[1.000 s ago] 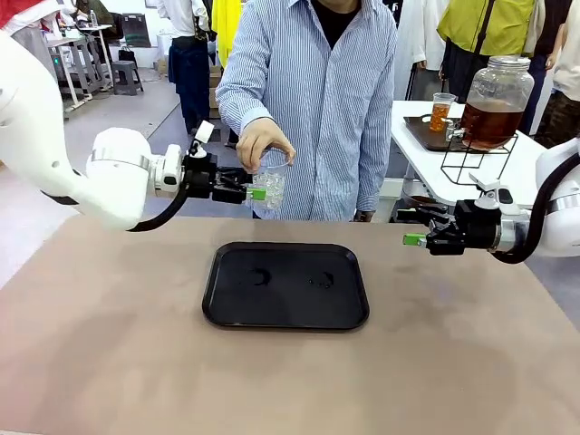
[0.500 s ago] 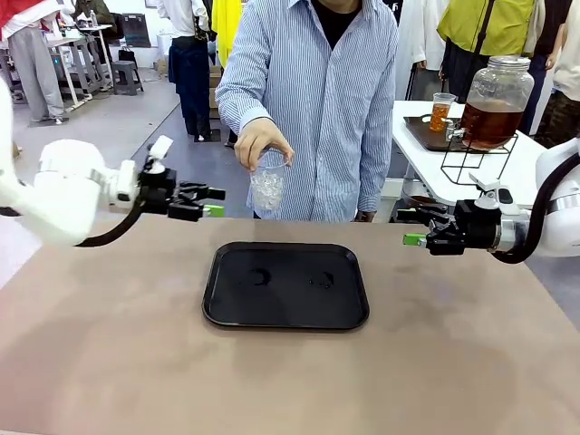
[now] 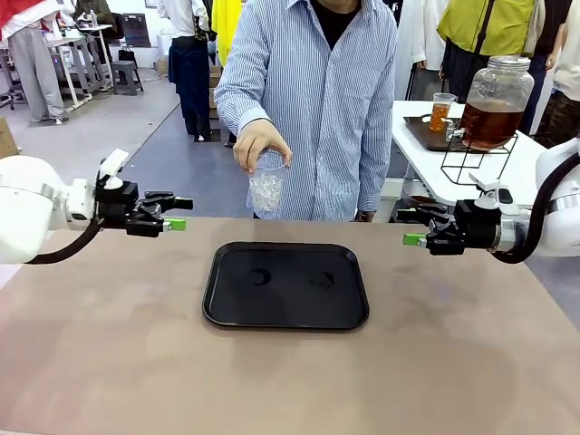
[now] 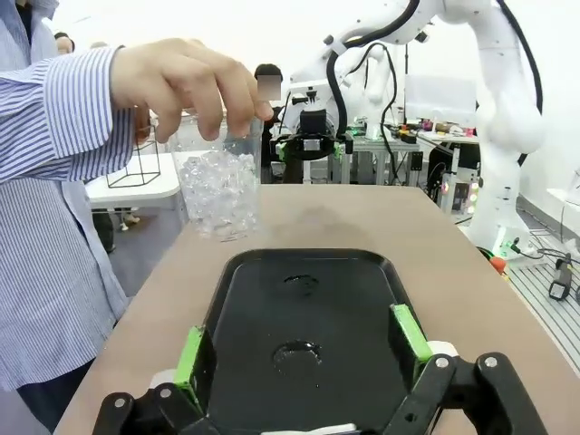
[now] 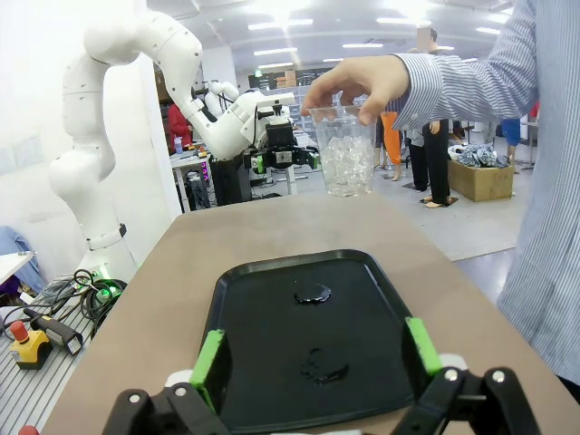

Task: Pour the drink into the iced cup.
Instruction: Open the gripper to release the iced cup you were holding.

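Left hand sits at the left side of the desk, above its far edge, fingers spread wide, nothing between them. Green pads flank the tray in the left wrist view.

Right hand mirrors it at the right side, also spread and empty, pointing in toward the middle. Its pads frame the tray in the right wrist view too.

Black tray lies flat mid-desk, between the two hands. A couple of small wet patches on its surface, otherwise bare.

Iced cup: clear plastic, packed with ice, held from above by the rim in the person's hand. It hangs in the air above the far edge of the desk, behind the tray, not touching either. No liquid visible in it from the left wrist view, just ice.

The drink: amber-brown liquid in a big glass dispenser jar on a wire stand, on a white side table behind the right arm, well apart from the cup. A small cup of orange-brown liquid stands just beside the jar on a dark tray.
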`<state>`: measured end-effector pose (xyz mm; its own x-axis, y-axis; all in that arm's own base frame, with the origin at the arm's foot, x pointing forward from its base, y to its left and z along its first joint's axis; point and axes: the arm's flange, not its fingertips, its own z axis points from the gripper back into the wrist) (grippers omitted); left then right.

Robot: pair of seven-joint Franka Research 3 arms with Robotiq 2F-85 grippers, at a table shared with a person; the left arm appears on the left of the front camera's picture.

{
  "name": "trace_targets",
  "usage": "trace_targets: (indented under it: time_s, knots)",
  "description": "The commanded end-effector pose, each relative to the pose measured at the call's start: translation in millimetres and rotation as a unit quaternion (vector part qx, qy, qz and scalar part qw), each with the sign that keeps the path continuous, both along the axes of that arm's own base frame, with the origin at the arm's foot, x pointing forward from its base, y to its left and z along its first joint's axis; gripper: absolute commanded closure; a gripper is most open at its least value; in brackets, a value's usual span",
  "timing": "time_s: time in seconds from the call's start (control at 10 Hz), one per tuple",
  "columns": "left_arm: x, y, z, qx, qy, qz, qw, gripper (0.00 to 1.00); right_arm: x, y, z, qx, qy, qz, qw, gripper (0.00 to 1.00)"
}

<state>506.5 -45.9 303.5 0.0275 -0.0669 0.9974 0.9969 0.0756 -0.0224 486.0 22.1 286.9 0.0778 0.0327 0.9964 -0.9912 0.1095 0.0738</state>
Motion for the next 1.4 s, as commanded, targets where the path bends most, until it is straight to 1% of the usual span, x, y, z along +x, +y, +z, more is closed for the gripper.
trace_targets:
  time_s: [0.0, 1.3]
  knots:
    - [1.1, -4.4, 0.6, 0.001, -0.001, -0.004, 1.000, 0.00, 1.8, 1.6, 2.8, -0.002, -0.003, 0.001, 1.000, 0.00]
    - [1.1, -4.4, 0.6, 0.001, -0.001, -0.004, 1.000, 0.00, 1.8, 1.6, 2.8, -0.002, -0.003, 0.001, 1.000, 0.00]
